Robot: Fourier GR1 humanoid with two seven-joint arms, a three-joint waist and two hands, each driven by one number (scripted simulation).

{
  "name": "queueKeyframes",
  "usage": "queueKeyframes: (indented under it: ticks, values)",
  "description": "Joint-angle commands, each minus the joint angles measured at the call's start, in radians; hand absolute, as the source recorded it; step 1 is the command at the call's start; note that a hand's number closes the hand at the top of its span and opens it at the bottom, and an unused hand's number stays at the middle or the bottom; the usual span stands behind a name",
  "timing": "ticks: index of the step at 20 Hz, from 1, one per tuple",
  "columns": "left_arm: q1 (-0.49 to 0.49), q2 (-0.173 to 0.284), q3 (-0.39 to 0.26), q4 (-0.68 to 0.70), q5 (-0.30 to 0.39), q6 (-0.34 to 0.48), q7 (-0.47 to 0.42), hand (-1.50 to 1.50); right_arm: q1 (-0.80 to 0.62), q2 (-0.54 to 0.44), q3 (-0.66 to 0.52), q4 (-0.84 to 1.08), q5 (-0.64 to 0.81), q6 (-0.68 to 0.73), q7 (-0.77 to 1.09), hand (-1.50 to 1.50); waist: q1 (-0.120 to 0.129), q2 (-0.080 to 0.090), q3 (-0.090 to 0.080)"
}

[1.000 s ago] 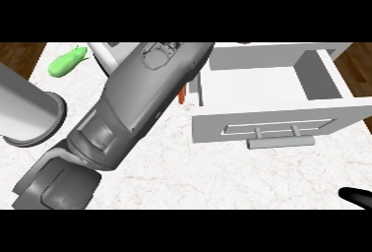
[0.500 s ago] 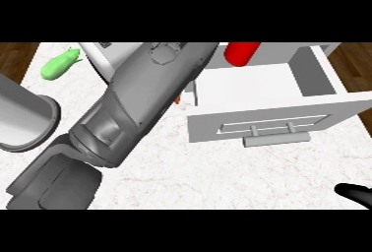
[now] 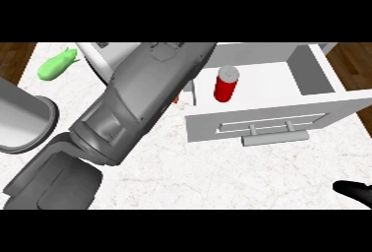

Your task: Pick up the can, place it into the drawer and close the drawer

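Red can (image 3: pixel 227 84) with a silver top is inside the open white drawer (image 3: pixel 320 106), near its left side. It looks like it is leaning a little, but I cannot tell if it sits on the drawer floor or if it is being held.

A big grey arm (image 3: pixel 138 106) reaches up across the counter (image 3: pixel 218 172) from the lower left. That is the left arm, and its hand is out of sight past the top, so I cannot tell what the hand is doing. The right hand (image 3: pixel 356 192) only peeks in at the lower right corner. Just a black bit of it shows, so I cannot tell about that one either.

I think the can is light, hard and smooth. It could slip or roll. The best place to hold it is around its round middle.

The drawer front has a grey handle (image 3: pixel 274 139). Closing is not done yet.

A green thing (image 3: pixel 58 64) lies at the top left, and a grey round pot (image 3: pixel 22 120) sits at the left edge.
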Motion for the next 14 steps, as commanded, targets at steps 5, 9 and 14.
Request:
queueKeyframes:
  ticks: [5, 9, 14]
  values:
    - [-0.008, 0.0, 0.037, 0.028, 0.062, 0.0, -0.058, -1.5, -0.041, -0.074, 0.082, 0.042, 0.181, 0.048, -0.12, -1.5, 0.013, 0.008, -0.001]
    - [-0.001, 0.0, 0.043, 0.011, 0.107, 0.025, -0.076, -1.5, -0.081, -0.1, 0.171, 0.081, 0.325, 0.042, -0.121, -1.5, 0.01, 0.008, -0.001]
    - [-0.037, 0.0, 0.032, 0.024, 0.111, 0.001, -0.057, -1.5, -0.17, -0.137, 0.245, 0.21, 0.523, 0.003, -0.16, -1.5, 0.051, -0.002, -0.002]
